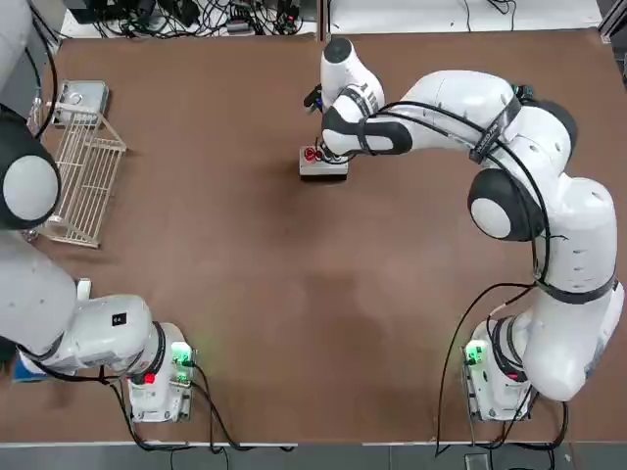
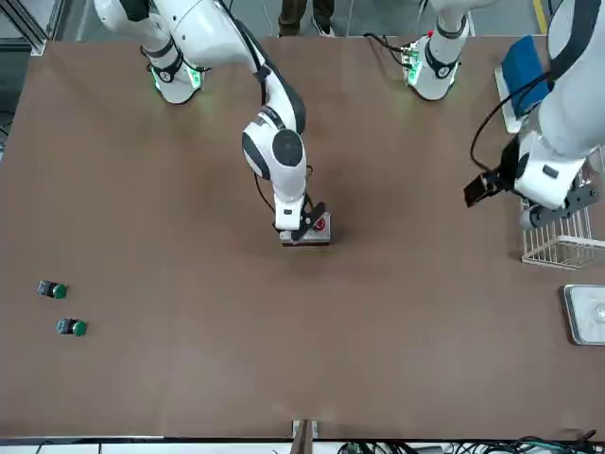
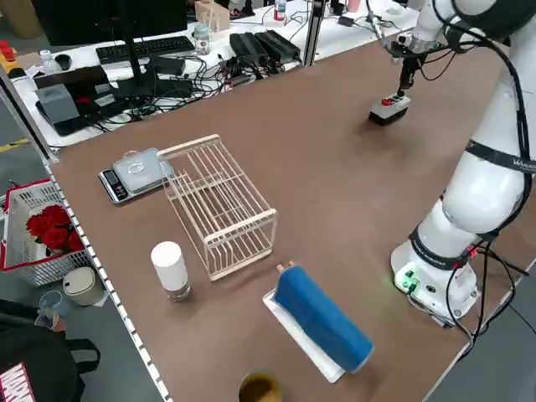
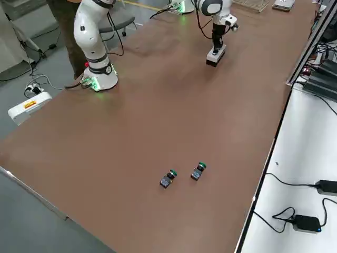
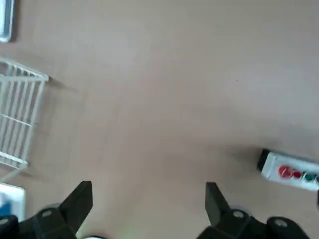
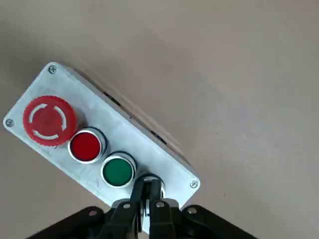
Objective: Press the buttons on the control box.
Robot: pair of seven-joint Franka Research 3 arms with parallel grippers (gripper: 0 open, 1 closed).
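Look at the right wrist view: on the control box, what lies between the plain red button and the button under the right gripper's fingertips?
The green button sits between the plain red button and the end button of the control box, where the right gripper, fingers shut, presses.

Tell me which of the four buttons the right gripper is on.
The end button beside the green one, farthest from the big red mushroom button. The right gripper has its shut fingers on it; the other three stand uncovered.

Even, bright lighting (left wrist view blurred).
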